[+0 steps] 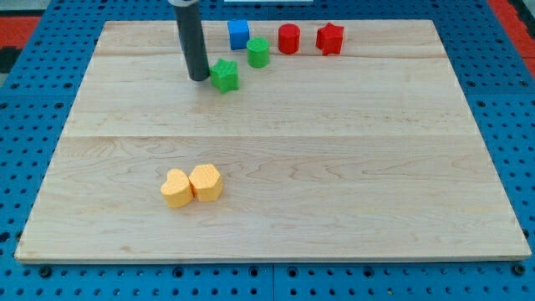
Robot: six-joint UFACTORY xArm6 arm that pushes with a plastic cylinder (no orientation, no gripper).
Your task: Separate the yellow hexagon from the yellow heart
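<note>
The wooden board (334, 167) lies under me, on a blue pegboard table (25, 125). I have no fingers to open or clench, only a dark rod whose end, my tip (199, 79), rests on the board near the view's top. Far below my tip, toward the view's bottom, the yellow heart (175, 188) and yellow hexagon (206, 181) sit touching. Just right of my tip is a green star (224, 75); further right stand a green cylinder (258, 52), blue cube (239, 34), red cylinder (288, 38) and red star (330, 38).
</note>
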